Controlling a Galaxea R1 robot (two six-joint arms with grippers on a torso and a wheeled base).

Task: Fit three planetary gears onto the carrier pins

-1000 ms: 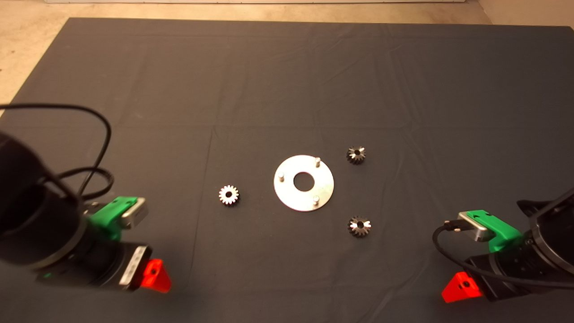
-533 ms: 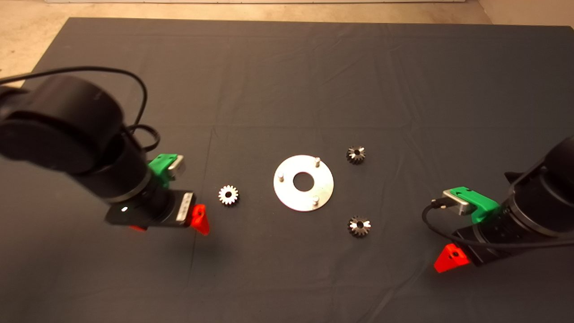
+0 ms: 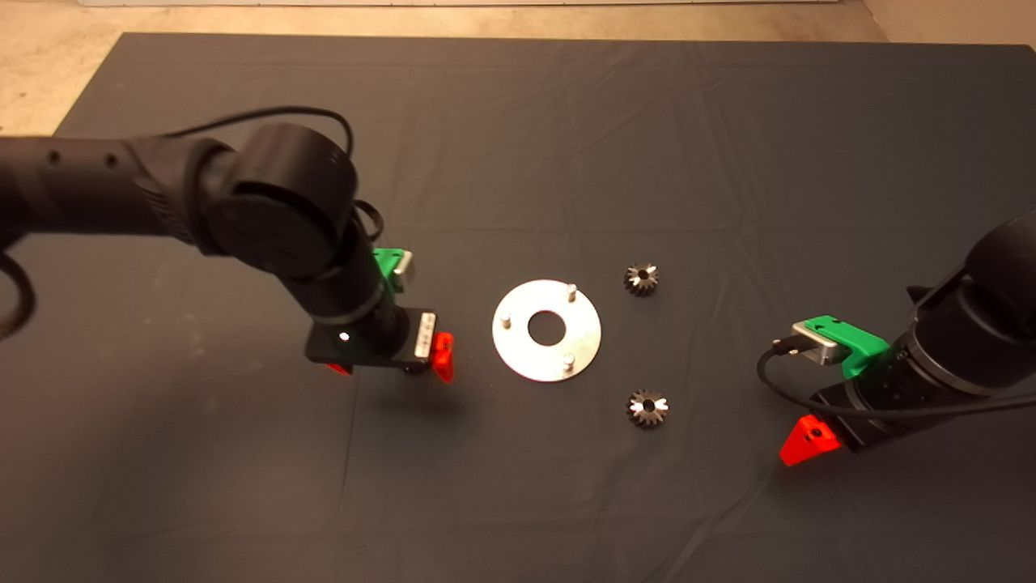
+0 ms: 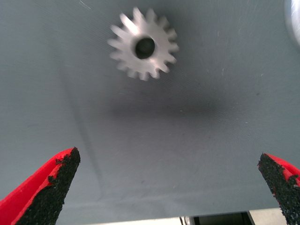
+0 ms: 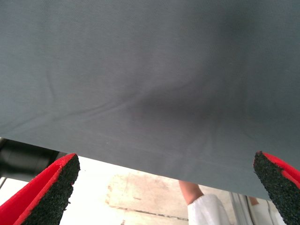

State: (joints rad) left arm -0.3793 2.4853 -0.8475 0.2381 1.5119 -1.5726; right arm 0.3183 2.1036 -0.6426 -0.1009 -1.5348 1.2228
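The left hand (image 3: 388, 368), its red fingers spread wide and empty, hovers over the small silver toothed gear (image 4: 143, 44) at the shiny round pinned plate's (image 3: 518, 356) nine o'clock, likely to grasp it. Two dark gears (image 3: 641, 279) (image 3: 647, 407) lie at two and four o'clock. The right hand (image 3: 797, 453) waits released at four o'clock.

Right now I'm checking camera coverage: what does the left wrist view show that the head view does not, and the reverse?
Only the left wrist view shows the silver gear, lying flat on the mat beyond the open left gripper; in the head view that arm hides it. Only the head view shows the whole round plate with its three bare carrier pins, two dark gears and the right gripper. Both show the dark mat and the left gripper.
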